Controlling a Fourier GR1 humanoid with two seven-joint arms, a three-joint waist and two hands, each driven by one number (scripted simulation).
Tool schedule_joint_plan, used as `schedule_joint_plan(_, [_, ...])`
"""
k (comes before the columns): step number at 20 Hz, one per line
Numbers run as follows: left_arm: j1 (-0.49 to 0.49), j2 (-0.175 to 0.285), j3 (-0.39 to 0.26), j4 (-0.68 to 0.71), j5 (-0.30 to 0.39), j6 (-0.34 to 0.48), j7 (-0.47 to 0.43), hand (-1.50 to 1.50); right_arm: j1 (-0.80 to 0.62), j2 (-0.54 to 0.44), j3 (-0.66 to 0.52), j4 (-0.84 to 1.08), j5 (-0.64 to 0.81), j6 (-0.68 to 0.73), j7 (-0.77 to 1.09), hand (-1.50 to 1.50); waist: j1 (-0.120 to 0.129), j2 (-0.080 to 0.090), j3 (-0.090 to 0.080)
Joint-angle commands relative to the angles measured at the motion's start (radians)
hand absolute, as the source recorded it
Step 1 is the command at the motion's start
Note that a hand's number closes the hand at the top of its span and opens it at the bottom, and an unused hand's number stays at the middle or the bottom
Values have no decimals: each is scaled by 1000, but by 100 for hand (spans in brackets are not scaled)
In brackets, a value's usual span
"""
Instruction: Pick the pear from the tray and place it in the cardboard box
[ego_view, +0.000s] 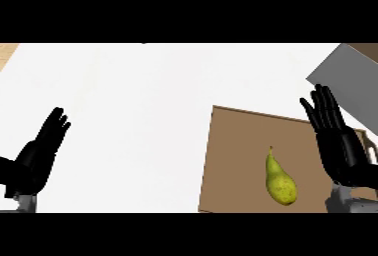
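Note:
A yellow-green pear lies on a flat brown tray at the lower right, stem pointing away from me. My right hand stands open with fingers up just right of the pear, over the tray's right edge and apart from the fruit. My left hand rests open, fingers up, at the lower left over the white counter. A grey slanted surface shows at the upper right corner; whether it is the cardboard box I cannot tell.
The white counter spreads across the left and middle. A strip of tan surface shows at the top left corner.

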Motion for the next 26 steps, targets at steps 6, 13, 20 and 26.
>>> schedule_joint_plan(6, [-198,89,-104,-101,-164,-74,-70,0,-320,-324,-118,-27,-78,138,374,-150,-45,-45,-4])
schedule_joint_plan(13, [-213,49,-152,-101,-192,-101,-31,0,-263,-555,-100,133,35,437,202,-150,-22,-42,1])
schedule_joint_plan(20, [-239,26,-141,-42,-206,-115,-55,0,-327,-634,31,36,159,581,163,-150,-22,-44,-1])
schedule_joint_plan(26, [-248,-12,-180,-76,-232,-101,-30,0,-456,-673,213,17,244,745,308,-150,1,-44,-2])
